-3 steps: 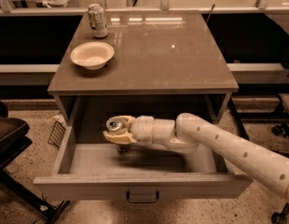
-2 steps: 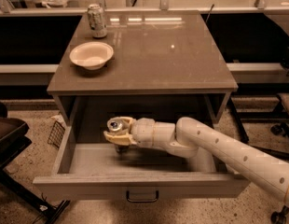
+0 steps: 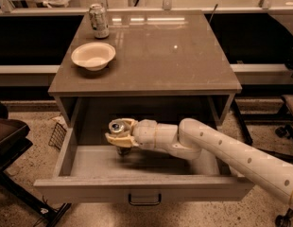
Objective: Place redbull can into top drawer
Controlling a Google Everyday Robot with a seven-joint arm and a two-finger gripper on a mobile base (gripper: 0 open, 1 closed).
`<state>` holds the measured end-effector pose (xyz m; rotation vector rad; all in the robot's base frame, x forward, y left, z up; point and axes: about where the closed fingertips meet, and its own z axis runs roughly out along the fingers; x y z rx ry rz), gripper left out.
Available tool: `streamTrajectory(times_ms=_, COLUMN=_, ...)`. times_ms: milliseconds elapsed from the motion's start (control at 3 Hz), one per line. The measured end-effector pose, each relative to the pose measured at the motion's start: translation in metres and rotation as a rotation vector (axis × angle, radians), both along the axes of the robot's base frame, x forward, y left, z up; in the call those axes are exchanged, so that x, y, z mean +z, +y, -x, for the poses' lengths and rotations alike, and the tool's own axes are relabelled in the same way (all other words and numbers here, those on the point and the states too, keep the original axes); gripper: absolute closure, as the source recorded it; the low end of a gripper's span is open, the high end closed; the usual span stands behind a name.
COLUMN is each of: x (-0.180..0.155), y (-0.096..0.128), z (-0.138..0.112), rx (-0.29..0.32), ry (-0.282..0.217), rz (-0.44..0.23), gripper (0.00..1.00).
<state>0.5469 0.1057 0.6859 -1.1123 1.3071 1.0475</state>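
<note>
The top drawer (image 3: 90,162) is pulled open below the tabletop, its flat front panel (image 3: 144,189) carrying a small dark handle (image 3: 144,201). My gripper (image 3: 119,134) reaches into the drawer from the right, over the left-middle of the drawer floor. It is opening around the redbull can (image 3: 117,126), which is upright; only the can's silvery top with its pull-tab shows between the fingers. The can's lower end sits close to the drawer floor, and I cannot tell if it touches.
A shorter mottled can (image 3: 99,20) and a cream bowl (image 3: 93,56) stand on the left part of the tabletop (image 3: 160,56). A dark chair (image 3: 7,141) is at the left. A chair base with castors (image 3: 283,126) is at the right.
The gripper around the can has moved very little, staying inside the drawer at about the same place and height.
</note>
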Motion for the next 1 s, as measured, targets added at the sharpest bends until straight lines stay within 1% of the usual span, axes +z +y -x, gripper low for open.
streamTrajectory(times_ms=333, x=0.0005, y=0.0017, z=0.0006, rx=0.003, ry=0.0, rz=-0.001, gripper=0.39)
streamTrajectory(times_ms=667, x=0.0012, y=0.0044, z=0.0017, rx=0.008, ry=-0.001, rz=-0.002, gripper=0.08)
streamTrajectory(times_ms=1000, x=0.0016, y=0.0057, z=0.0022, rx=0.011, ry=-0.001, rz=-0.002, gripper=0.0)
